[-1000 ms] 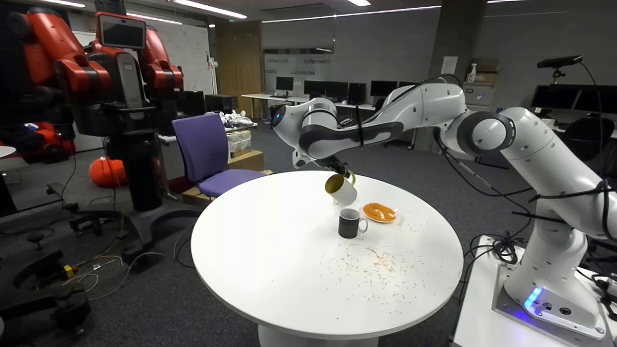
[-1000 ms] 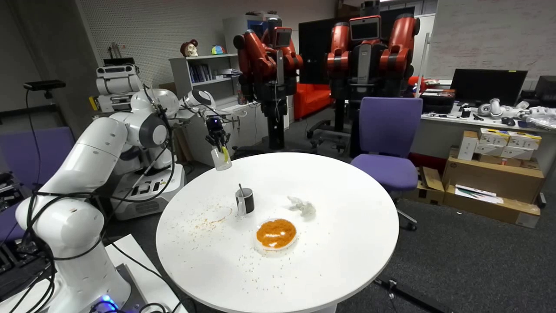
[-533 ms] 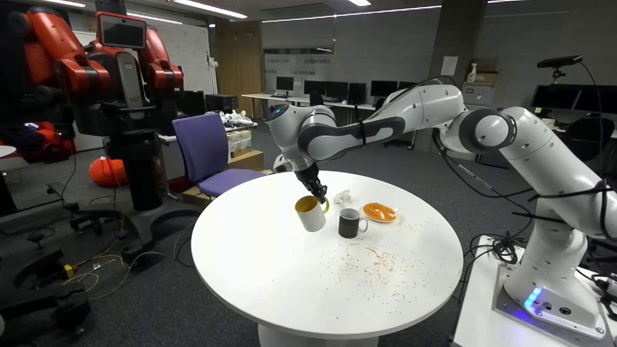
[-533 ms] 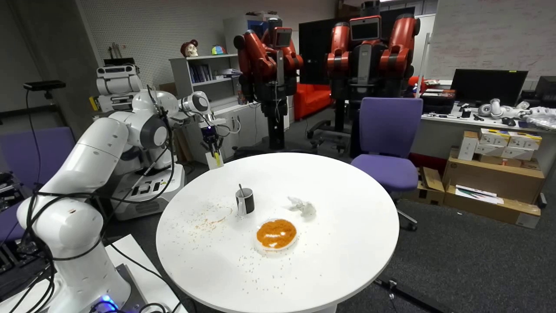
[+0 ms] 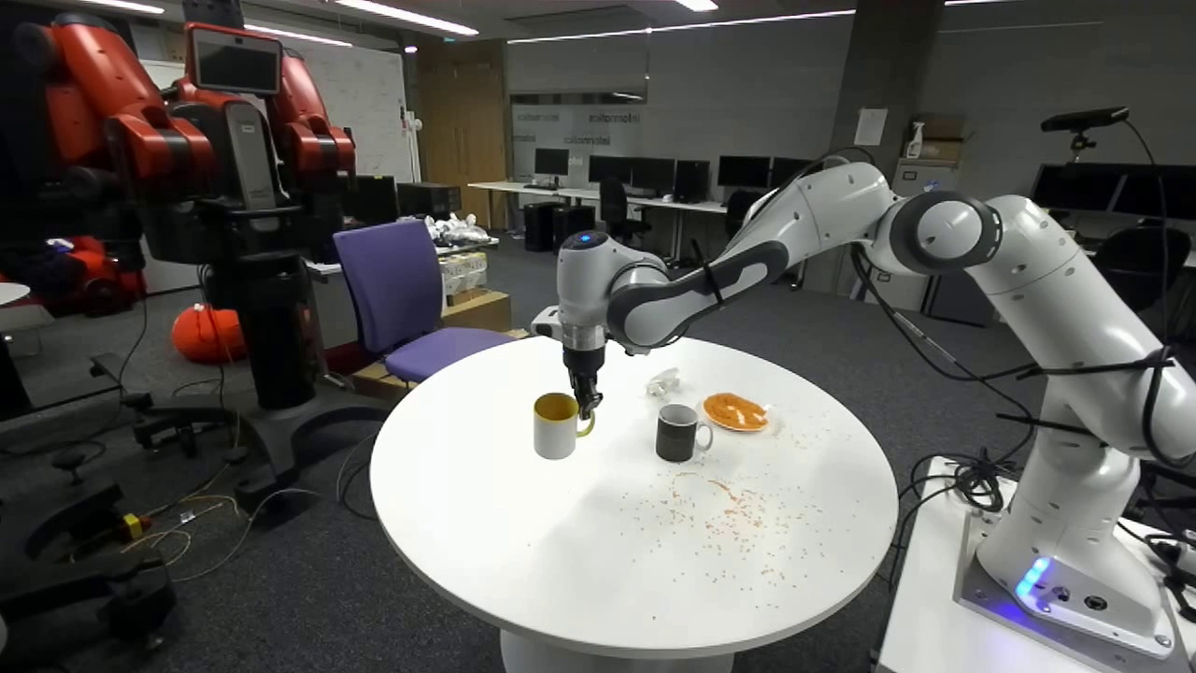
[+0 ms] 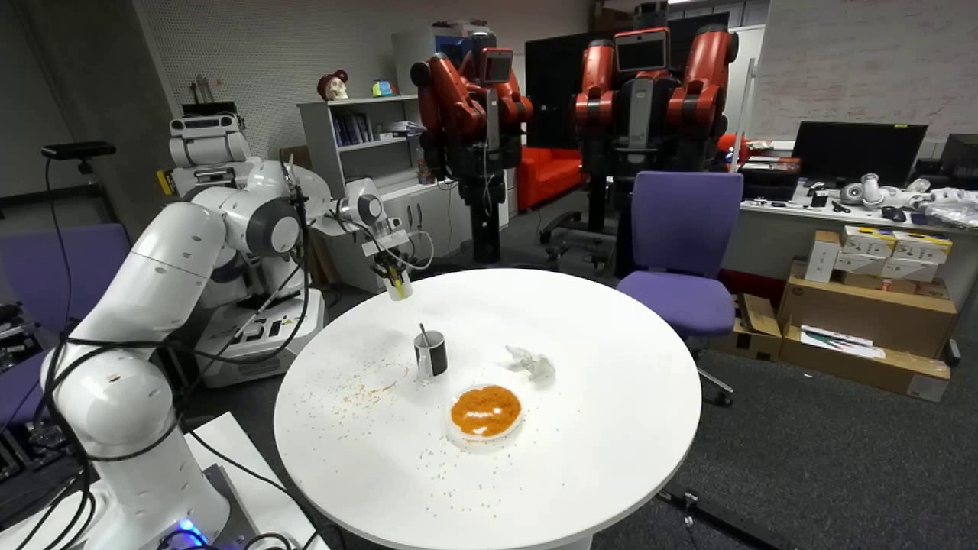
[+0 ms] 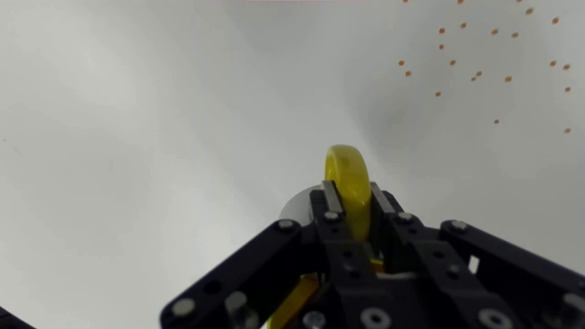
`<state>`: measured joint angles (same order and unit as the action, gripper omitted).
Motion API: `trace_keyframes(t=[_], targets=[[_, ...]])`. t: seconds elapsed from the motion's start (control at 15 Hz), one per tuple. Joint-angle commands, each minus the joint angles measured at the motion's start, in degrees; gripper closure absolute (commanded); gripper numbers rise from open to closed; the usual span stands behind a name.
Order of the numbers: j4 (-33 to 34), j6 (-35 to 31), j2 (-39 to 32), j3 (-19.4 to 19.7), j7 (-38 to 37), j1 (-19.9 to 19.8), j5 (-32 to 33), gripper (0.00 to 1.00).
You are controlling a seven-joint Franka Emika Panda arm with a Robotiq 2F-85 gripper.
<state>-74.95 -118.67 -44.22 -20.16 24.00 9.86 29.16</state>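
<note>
glossy ceramic-looking mug handle (image 7: pixel 354 185), matt fingers (image 7: pixel 328 233), smooth tabletop (image 5: pixel 495 523), cloth-covered chair (image 6: pixel 681 229), cardboard boxes (image 6: pixel 867 312)

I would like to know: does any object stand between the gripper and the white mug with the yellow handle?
Nothing visible does. In the wrist view, the gripper is closed directly on the yellow handle of the white mug, with no other thing between the fingers. The dark mug stands apart, to one side.

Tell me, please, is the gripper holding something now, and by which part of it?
The gripper holds the white mug by its yellow handle, which is pinched between the two fingers.
</note>
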Motion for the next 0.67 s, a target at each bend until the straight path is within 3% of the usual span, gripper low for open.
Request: trace_keyframes(t=[0.0,0.07,0.4,0.6], targets=[[-13.87,-15.04,6.78,-0.18,-9.97,-3.54,1.2,0.95],[-16.43,-20.02,8.31,5.18,-11.25,-0.29,-2.49,0.95],[-30.18,-37.99,13.92,15.13,-25.96,4.92,-0.22,0.95],[-38.56,-44.09,18.18,16.96,-26.23,5.48,-1.33,0.95]])
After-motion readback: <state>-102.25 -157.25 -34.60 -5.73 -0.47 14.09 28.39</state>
